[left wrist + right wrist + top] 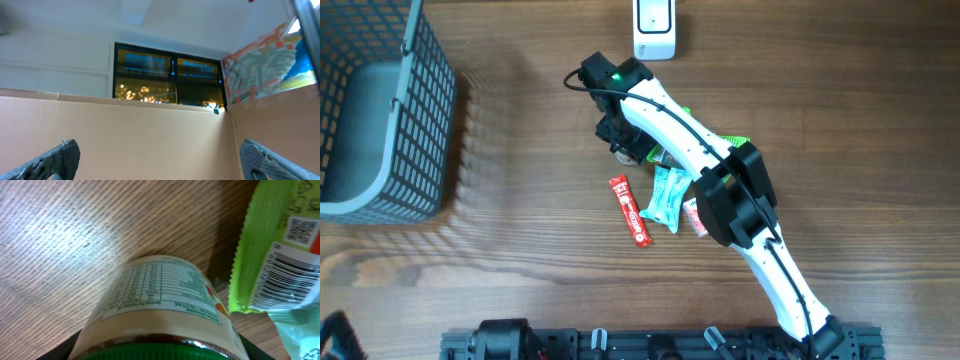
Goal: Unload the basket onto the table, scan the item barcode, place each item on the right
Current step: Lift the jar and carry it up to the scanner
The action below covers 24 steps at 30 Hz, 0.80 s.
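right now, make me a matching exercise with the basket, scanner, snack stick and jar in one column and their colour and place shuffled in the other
Things:
1 basket
2 scanner
3 snack stick
4 jar

Descriptions:
a red, just left of the teal packet
b white, at the far edge of the table
c green lid, beside the green packet
d grey, on the left side of the table

Pairs: 1-d, 2-b, 3-a, 4-c
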### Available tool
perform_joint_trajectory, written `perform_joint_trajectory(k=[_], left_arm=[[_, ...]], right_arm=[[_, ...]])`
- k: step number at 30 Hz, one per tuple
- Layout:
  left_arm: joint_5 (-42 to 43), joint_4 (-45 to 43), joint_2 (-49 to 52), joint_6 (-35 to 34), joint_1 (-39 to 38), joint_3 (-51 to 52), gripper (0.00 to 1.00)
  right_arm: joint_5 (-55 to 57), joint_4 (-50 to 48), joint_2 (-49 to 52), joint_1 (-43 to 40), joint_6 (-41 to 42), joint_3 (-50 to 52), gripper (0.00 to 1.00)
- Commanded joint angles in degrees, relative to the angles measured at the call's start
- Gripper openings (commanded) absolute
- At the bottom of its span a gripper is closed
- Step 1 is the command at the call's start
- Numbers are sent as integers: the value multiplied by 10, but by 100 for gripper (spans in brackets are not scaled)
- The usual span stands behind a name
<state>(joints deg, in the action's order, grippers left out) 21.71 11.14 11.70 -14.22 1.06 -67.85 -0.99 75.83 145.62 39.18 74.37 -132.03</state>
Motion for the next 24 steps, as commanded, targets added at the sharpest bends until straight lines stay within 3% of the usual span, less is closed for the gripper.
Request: perform_joint_trajectory(k=[1,6,19,24], left_arm=[[5,0,-20,4,-3,2,100],[2,0,-20,6,-3,7,100],[-23,-31,-20,6,-3,50,100],[-23,-32,-20,6,-3,50,100]], right_arm=[[9,16,-7,2,-2,5,50],[-10,30,-7,2,-33,5,50],[-292,76,-32,-45,-285,5,50],[-376,135,-47,-85,-369,5,50]])
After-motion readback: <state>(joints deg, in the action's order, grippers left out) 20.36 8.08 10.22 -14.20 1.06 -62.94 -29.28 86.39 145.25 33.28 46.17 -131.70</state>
